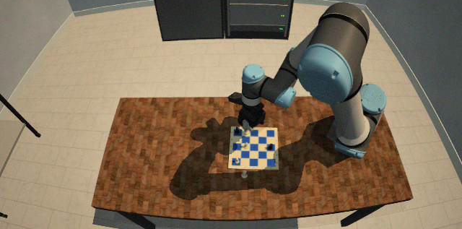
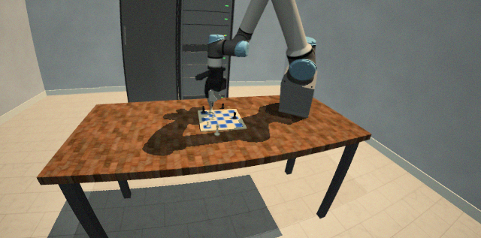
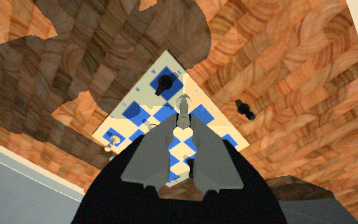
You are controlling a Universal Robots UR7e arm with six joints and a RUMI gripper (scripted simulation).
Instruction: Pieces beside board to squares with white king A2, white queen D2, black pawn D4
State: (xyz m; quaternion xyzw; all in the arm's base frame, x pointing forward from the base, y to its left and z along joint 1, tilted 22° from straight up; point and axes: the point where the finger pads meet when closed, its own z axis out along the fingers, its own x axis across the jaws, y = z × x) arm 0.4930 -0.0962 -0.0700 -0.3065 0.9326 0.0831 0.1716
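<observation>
At the end of the arm, closed at the tips of the gripper: pinched on a pale chess piece, slim-stemmed and round-based. (Too small to tell whether king or queen.) Held base-down above or on the far row of squares, second from the left in the top view; impossible to tell whether touching the board.

Seen from the wrist, smooth grey fingers with flat faces, tapering like wedges to narrow ends, with cream and blue squares visible between, farther back. Behind them, a matte black gripper body.

Below, a thin, flat chessboard, checkered in cream and blue, partly under shadow. Just beside its near edge, upright, another white piece, again king or queen. Beyond the far edge, apart from the board, the small dark black pawn. Underneath everything, a wooden table, patterned in reddish-brown blocks with streaky, curling grain.
</observation>
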